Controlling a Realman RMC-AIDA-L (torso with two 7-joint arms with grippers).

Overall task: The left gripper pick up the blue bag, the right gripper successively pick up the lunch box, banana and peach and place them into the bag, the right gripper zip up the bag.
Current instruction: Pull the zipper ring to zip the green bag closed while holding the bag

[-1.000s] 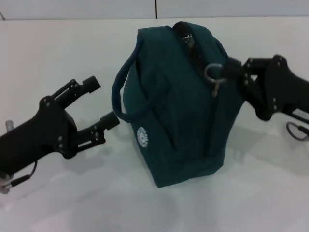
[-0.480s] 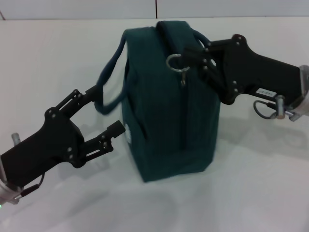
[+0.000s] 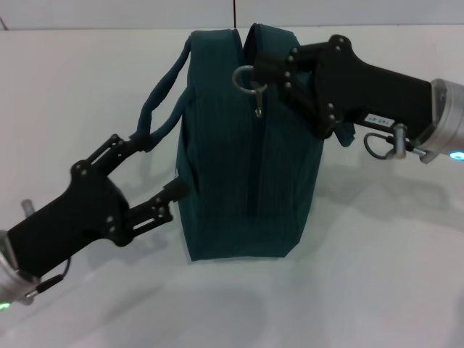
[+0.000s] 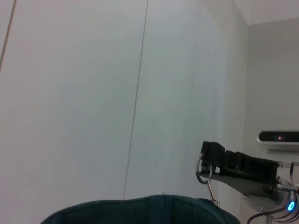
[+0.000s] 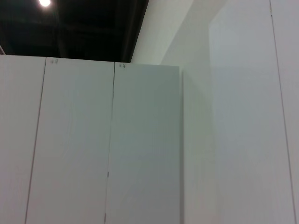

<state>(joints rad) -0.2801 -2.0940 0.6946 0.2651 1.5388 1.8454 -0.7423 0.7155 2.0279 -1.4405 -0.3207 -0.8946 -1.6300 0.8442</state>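
Observation:
The blue bag [image 3: 246, 167] stands upright in the middle of the white table, and its top edge [image 4: 154, 209] also shows in the left wrist view. My right gripper [image 3: 262, 69] reaches in from the right over the bag's top, shut on the ring zipper pull [image 3: 245, 77]; that gripper [image 4: 209, 157] and the ring [image 4: 202, 169] show from the left wrist too. My left gripper [image 3: 161, 165] is open at the bag's left side. Its upper finger [image 3: 142, 138] is at the handle [image 3: 165, 87] and its lower fingertip touches the fabric. The lunch box, banana and peach are out of view.
The white table [image 3: 377, 275] spreads around the bag on all sides. A pale panelled wall [image 3: 233, 13] rises behind the far edge. The right wrist view holds only wall panels [image 5: 145, 149] and a dark ceiling.
My right gripper has travelled left across the bag's top, taking the zipper ring with it. The bag has turned and shifted left. My left gripper now meets the bag's side and handle.

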